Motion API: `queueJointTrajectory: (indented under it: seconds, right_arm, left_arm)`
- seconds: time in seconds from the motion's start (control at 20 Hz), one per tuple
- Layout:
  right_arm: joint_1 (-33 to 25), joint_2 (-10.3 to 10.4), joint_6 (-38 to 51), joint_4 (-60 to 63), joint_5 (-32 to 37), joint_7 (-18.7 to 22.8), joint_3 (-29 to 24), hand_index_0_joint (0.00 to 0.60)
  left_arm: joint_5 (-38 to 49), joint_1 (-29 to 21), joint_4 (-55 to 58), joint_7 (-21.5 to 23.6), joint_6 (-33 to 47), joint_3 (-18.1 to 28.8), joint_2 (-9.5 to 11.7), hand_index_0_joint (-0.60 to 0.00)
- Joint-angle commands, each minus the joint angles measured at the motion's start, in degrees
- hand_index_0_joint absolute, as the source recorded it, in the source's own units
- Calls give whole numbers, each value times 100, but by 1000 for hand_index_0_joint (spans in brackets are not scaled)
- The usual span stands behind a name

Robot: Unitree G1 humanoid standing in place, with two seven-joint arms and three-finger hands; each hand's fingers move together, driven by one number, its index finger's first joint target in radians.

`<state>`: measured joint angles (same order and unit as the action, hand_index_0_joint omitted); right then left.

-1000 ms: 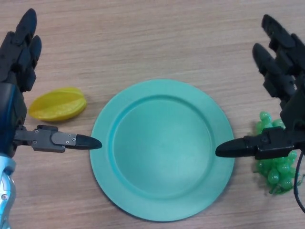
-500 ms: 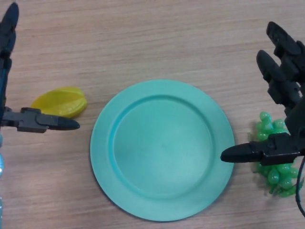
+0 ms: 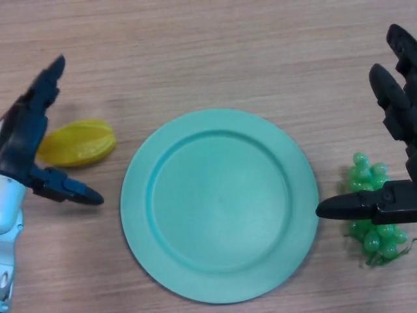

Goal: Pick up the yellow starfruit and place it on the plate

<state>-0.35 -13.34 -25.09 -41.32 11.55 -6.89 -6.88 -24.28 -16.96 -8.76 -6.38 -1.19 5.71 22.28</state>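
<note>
The yellow starfruit (image 3: 78,142) lies on the wooden table left of the green plate (image 3: 219,205). My left hand (image 3: 26,134) is open at the left edge, its fingers stretched up over the starfruit's left end and its thumb (image 3: 68,190) just below the fruit. It does not hold the fruit. My right hand (image 3: 397,150) is open at the right edge, its thumb pointing toward the plate's right rim.
A bunch of green grapes (image 3: 373,208) lies right of the plate, partly under my right hand's thumb. The wooden table (image 3: 208,52) stretches bare beyond the plate.
My left hand has swung outward then back in toward the starfruit, tilting, with its thumb now below the fruit. My right hand has drifted right, away from the plate.
</note>
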Motion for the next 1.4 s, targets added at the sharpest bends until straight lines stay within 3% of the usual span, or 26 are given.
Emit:
queueJointTrajectory:
  seconds: [0.05,0.15,0.2,0.35,0.4,0.45,0.6,0.8,0.85,0.9,0.95,1.0,1.05,1.15,1.25,1.4]
  right_arm:
    - [-103,-174,504,-450,285,27,-395,0]
    - [-114,-198,490,-452,241,17,-421,0]
    - [-110,-197,473,-457,248,9,-431,0]
    - [-47,-178,451,-498,263,-12,-450,0]
    - [-22,-167,357,-565,321,-10,-482,0]
    - [-14,-160,319,-608,359,1,-499,0]
    - [17,-155,315,-635,300,-3,-450,0]
    - [-70,-173,209,-692,278,15,-416,0]
    - [-68,-171,207,-692,272,13,-404,0]
    - [-62,-170,196,-696,264,8,-391,0]
    - [-54,-166,184,-703,249,1,-375,0]
    - [-49,-157,134,-732,227,-14,-349,0]
    - [-51,-157,117,-729,200,-26,-333,0]
    - [-73,-151,93,-743,198,-19,-326,0]
    - [-113,-162,81,-762,204,5,-322,0]
    - [-122,-167,122,-740,138,-25,-293,0]
  left_arm:
    - [-138,-355,156,286,595,250,244,0]
    - [-426,-451,-108,537,637,130,217,0]
    - [-534,-458,-174,602,642,99,208,-50]
    - [-953,-394,-208,570,633,56,236,-400]
    - [-1169,-308,-158,491,559,65,223,-551]
    - [-1176,-258,-100,425,516,97,211,-600]
    - [-1094,-155,-28,483,708,155,257,-600]
    - [-798,-194,319,930,848,337,259,-600]
    - [-761,-183,377,951,842,337,255,-547]
    - [-716,-171,459,899,811,340,252,-400]
    - [-662,-145,607,837,773,350,246,-400]
    - [-500,-84,1102,638,619,364,202,-550]
    - [-396,-70,1451,547,520,378,163,-600]
    - [-556,6,2099,524,446,251,58,-600]
    - [-664,118,2838,187,270,8,-159,-600]
    - [-1124,398,3628,-374,156,-640,-612,-600]
